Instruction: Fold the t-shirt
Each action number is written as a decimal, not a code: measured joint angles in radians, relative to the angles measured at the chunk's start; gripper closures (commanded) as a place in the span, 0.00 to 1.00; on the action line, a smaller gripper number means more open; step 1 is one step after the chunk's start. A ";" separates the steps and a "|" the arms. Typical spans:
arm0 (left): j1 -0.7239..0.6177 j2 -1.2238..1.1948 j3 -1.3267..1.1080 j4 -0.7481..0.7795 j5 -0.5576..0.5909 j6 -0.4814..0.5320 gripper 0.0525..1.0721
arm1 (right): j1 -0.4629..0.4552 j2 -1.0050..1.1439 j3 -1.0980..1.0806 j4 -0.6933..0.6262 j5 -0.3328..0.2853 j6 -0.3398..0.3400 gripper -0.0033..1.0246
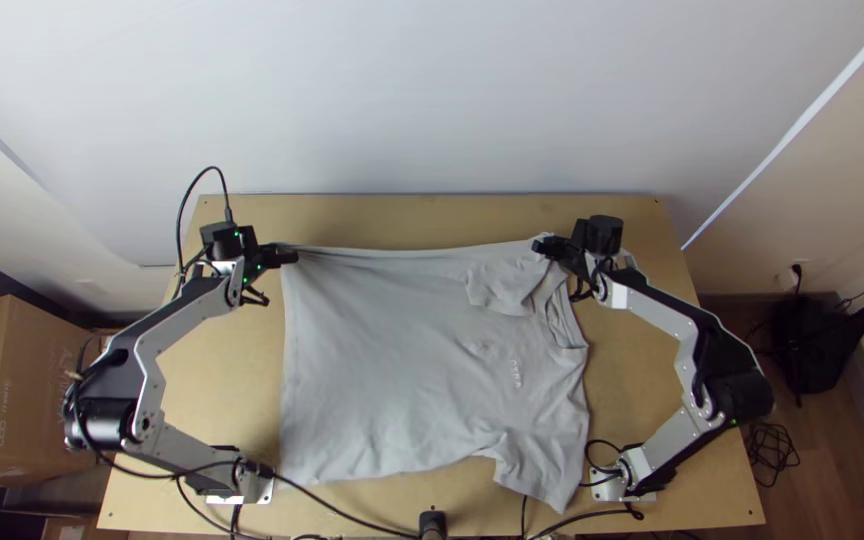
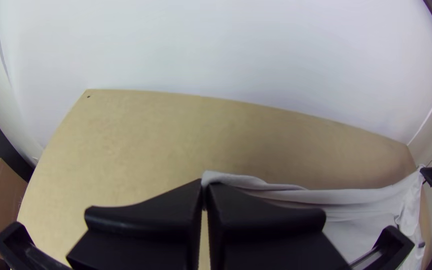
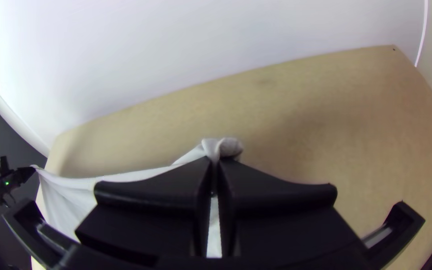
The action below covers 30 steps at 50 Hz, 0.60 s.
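The light grey t-shirt lies spread on the table, its hem side to the left and its collar to the right, with one sleeve lying over the body near the far right. My left gripper is shut on the far hem corner; in the left wrist view the gripper pinches the edge of the shirt. My right gripper is shut on the cloth at the far shoulder; in the right wrist view a bunched bit of shirt pokes out between the tips of the gripper. The far edge runs taut between both grippers.
Bare wooden table lies beyond the shirt, with a white wall behind it. Black cables cross the near edge, by a dark post. A cardboard box stands off the table at the left.
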 measured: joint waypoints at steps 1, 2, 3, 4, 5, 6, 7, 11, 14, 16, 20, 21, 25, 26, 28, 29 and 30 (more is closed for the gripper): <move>0.002 0.015 0.015 0.000 0.000 0.000 0.97 | -0.001 0.012 0.015 -0.004 0.000 0.000 0.97; 0.004 0.027 0.031 0.000 0.000 0.000 0.97 | -0.001 0.030 0.032 -0.010 -0.003 0.000 0.97; 0.007 0.046 0.047 0.000 0.000 0.000 0.97 | -0.002 0.042 0.045 -0.016 -0.003 0.000 0.97; 0.009 0.057 0.063 0.000 0.000 0.000 0.97 | -0.003 0.060 0.064 -0.026 -0.003 0.000 0.97; 0.011 0.071 0.078 -0.001 0.000 0.000 0.97 | -0.005 0.070 0.077 -0.031 -0.003 0.000 0.97; 0.012 0.085 0.093 -0.001 0.001 0.000 0.97 | -0.005 0.085 0.094 -0.038 -0.003 0.000 0.97; 0.014 0.100 0.108 -0.002 0.003 0.000 0.97 | -0.006 0.099 0.111 -0.046 -0.003 0.000 0.97; 0.016 0.146 0.169 -0.011 0.003 0.000 0.97 | -0.013 0.156 0.180 -0.080 -0.004 0.000 0.97; 0.016 0.176 0.211 -0.024 0.004 0.000 0.97 | -0.017 0.194 0.232 -0.103 -0.006 0.000 0.98; 0.016 0.196 0.239 -0.034 0.006 0.000 0.97 | -0.019 0.219 0.269 -0.119 -0.006 0.000 0.97; 0.016 0.225 0.287 -0.054 0.006 0.000 0.97 | -0.020 0.262 0.330 -0.149 -0.006 0.000 0.97; 0.016 0.233 0.299 -0.059 0.006 0.000 0.97 | -0.020 0.272 0.347 -0.158 -0.006 0.000 0.97; 0.014 0.261 0.344 -0.082 0.006 -0.001 0.97 | -0.021 0.306 0.407 -0.195 -0.007 0.000 0.97; 0.014 0.266 0.355 -0.089 0.006 -0.001 0.97 | -0.021 0.317 0.422 -0.204 -0.006 0.001 0.97; 0.012 0.278 0.377 -0.104 0.006 -0.005 0.97 | -0.023 0.333 0.455 -0.221 -0.006 0.002 0.97; 0.011 0.284 0.385 -0.108 0.006 -0.005 0.97 | -0.023 0.341 0.468 -0.230 -0.006 0.005 0.97; 0.010 0.290 0.394 -0.112 0.006 -0.006 0.97 | -0.025 0.352 0.487 -0.244 -0.007 0.006 0.97</move>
